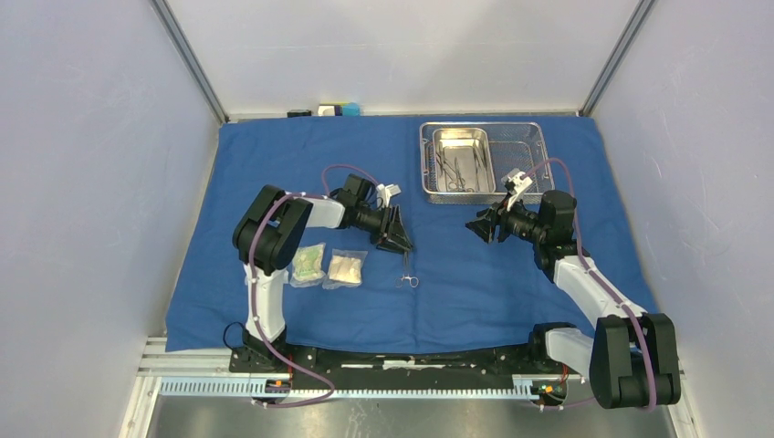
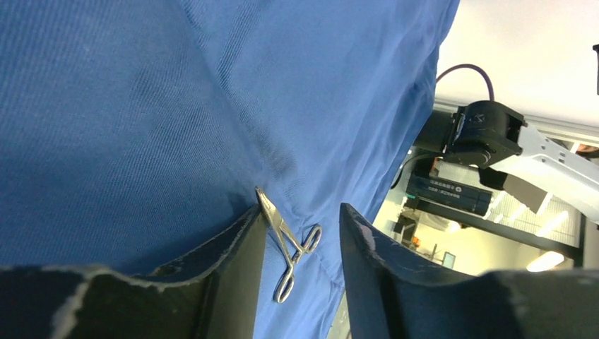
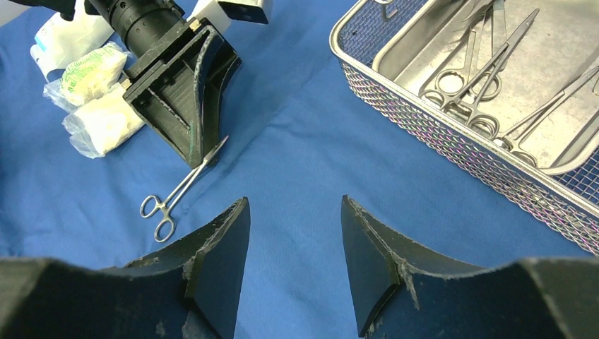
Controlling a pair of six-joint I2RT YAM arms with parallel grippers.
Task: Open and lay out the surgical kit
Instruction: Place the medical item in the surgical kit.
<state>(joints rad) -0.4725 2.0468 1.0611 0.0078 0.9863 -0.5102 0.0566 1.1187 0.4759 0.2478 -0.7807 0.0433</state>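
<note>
From above, the forceps (image 1: 408,274) lie toward the near edge of the blue cloth (image 1: 511,292), rings nearest it, just below the left gripper (image 1: 398,242); the left wrist shows those fingers (image 2: 240,247) apart, straddling the forceps lengthwise; the right wrist shows the right gripper (image 3: 293,201) parted, empty and farther off.

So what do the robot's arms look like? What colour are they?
The left arm and right arm are white tubes with chunky black joints. A thin purple cable loops along each. The left gripper and right gripper are black, with two wedge-shaped fingers scuffed pale at the edges.
</note>
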